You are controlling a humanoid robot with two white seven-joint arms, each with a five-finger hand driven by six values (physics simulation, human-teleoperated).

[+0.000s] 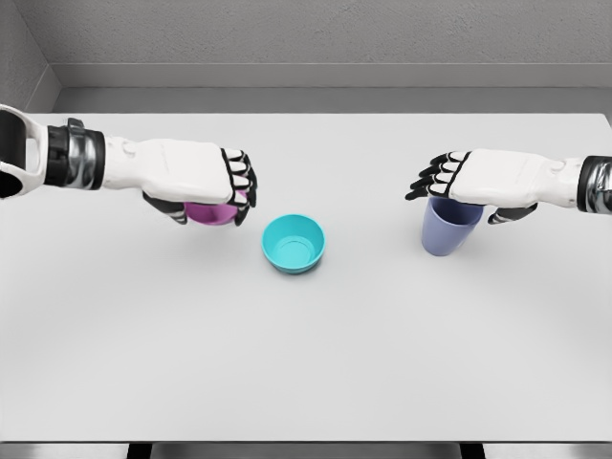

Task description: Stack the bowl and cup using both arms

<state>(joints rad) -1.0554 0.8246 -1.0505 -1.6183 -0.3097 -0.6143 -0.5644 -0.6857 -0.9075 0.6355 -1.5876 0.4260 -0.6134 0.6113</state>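
A teal bowl (pixel 294 243) sits upright on the white table (pixel 306 363), between my two hands. My left hand (pixel 206 196) covers a pink bowl (pixel 212 213) from above. Its fingers (pixel 239 184) curl down over the bowl's right rim and the thumb presses the left side, so it is shut on the bowl. My right hand (pixel 469 191) lies over the mouth of a blue-violet cup (pixel 448 231) that stands upright on the table. Its fingers (pixel 432 176) stretch out leftward past the rim and the thumb (pixel 512 214) hangs to the cup's right, open.
The table's far edge stops short of a grey wall (pixel 325 38) behind both hands. Wide bare tabletop lies in front of the teal bowl, down to the near edge.
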